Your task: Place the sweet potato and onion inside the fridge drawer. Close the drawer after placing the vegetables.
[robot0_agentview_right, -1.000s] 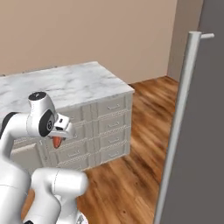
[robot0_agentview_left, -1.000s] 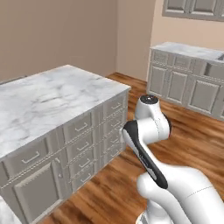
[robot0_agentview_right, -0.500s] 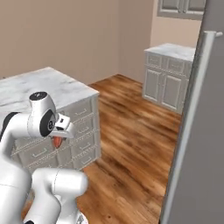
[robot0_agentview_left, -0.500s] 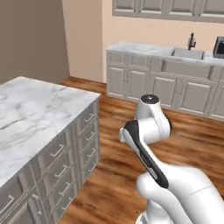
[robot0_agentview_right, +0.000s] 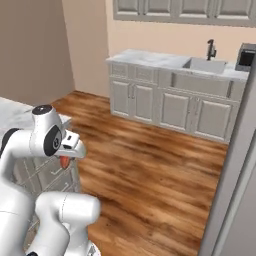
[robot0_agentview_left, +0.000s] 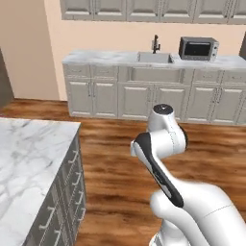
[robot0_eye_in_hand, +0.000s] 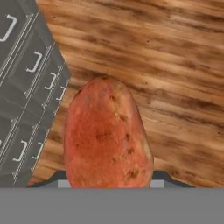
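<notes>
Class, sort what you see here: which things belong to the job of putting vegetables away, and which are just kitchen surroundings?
Belongs to the job:
- sweet potato, held in the shut claw

Just surroundings:
- marble island with grey drawers
- sink
- microwave
- wood floor
- tall grey door edge, what it belongs to is unclear

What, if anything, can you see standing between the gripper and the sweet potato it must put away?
Nothing visible. The sweet potato sits right in the gripper, held up above the wooden floor beside the island's drawers. The right base view shows it tucked under the hand.
</notes>
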Available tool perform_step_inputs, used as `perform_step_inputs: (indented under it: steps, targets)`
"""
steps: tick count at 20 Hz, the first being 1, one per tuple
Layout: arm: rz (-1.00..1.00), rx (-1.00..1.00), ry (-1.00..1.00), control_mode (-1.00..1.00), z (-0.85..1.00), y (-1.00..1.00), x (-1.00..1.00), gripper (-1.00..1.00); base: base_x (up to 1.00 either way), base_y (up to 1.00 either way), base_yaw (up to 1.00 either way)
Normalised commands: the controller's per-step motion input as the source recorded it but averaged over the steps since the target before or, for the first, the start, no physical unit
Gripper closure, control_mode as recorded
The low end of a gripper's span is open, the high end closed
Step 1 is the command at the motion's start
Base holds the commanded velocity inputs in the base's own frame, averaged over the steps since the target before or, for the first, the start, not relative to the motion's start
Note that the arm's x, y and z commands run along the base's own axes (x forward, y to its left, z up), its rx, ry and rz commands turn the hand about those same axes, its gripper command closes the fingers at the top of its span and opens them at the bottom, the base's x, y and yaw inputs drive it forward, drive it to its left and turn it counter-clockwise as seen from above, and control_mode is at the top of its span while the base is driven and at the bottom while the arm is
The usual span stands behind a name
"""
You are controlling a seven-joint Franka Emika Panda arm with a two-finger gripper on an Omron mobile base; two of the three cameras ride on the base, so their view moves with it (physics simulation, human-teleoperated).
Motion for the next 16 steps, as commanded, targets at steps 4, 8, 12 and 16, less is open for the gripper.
perform_step_inputs:
  steps: [4,8,12,16]
  targets:
    - [0.0,0.0,0.0,1.0,0.0,0.0,0.0,1.0,0.62,0.27,-0.6]
    - [0.0,0.0,0.0,1.0,0.0,0.0,0.0,1.0,0.64,0.28,-0.61]
    - [0.0,0.0,0.0,1.0,0.0,0.0,0.0,1.0,0.73,0.31,-0.6]
    - [0.0,0.0,0.0,1.0,0.0,0.0,0.0,1.0,0.84,0.2,-0.59]
